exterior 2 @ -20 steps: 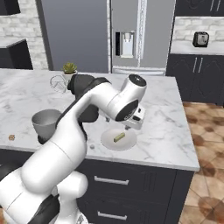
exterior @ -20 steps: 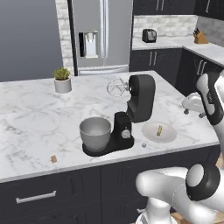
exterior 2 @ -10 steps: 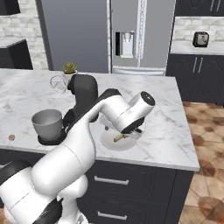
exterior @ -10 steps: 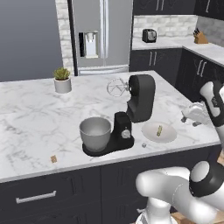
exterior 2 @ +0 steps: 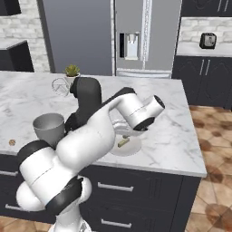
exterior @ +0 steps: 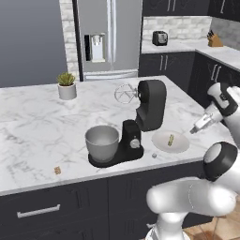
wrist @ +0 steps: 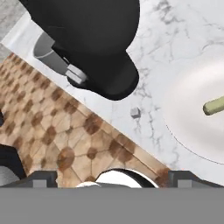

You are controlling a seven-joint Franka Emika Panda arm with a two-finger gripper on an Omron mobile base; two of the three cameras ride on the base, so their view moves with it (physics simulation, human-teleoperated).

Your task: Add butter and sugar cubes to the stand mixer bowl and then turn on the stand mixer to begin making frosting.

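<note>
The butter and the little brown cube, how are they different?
The butter is pale yellow and stick-shaped; the sugar cube is tan-brown and blocky. The butter looks longer than the cube. The butter lies on a white plate right of the mixer; the cube sits bare on the counter, left of the bowl. Both are small, and neither is in the bowl yet.

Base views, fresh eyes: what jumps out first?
The black stand mixer in the middle of the marble island, head tilted back, whisk in the air, grey bowl on its base. Right of it a white plate holds a small pale yellow stick of butter, with the open gripper hovering by its right edge. A tiny brown sugar cube lies alone near the island's front left.
</note>
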